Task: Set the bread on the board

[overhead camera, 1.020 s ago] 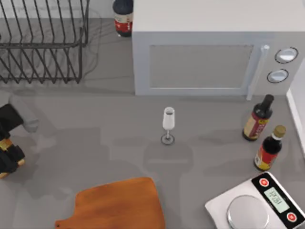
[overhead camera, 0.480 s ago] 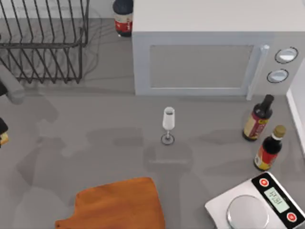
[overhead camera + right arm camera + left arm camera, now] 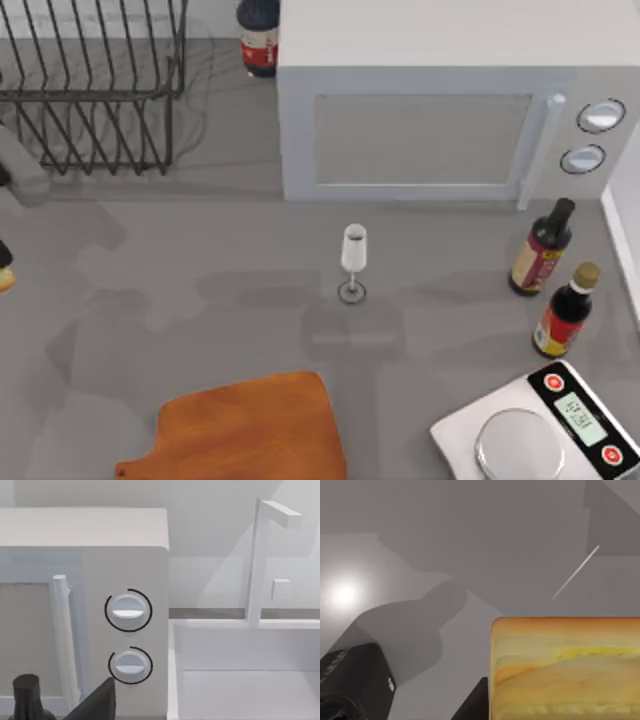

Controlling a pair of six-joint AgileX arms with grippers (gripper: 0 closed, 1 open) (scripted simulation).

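Grey counter [image 3: 230, 250] all around: the bread [image 3: 565, 670] sits pinched in the left arm's fingers [image 3: 475, 700], up off the surface at the far left edge. Board [image 3: 245, 430] lies bare at the near edge. Right arm faces the microwave [image 3: 85, 605].

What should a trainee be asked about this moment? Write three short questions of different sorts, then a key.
1. True or false: the bread already lies on the board.
2. What stands upright near the middle of the table? A a wine glass; B a mug; C a bowl.
3. Fill in: the kitchen scale sits at the table's ___ side.

Key: 1 false: the left gripper, at the table's left edge, holds the bread above the table. 2 A. 3 right. The right gripper is by the microwave.
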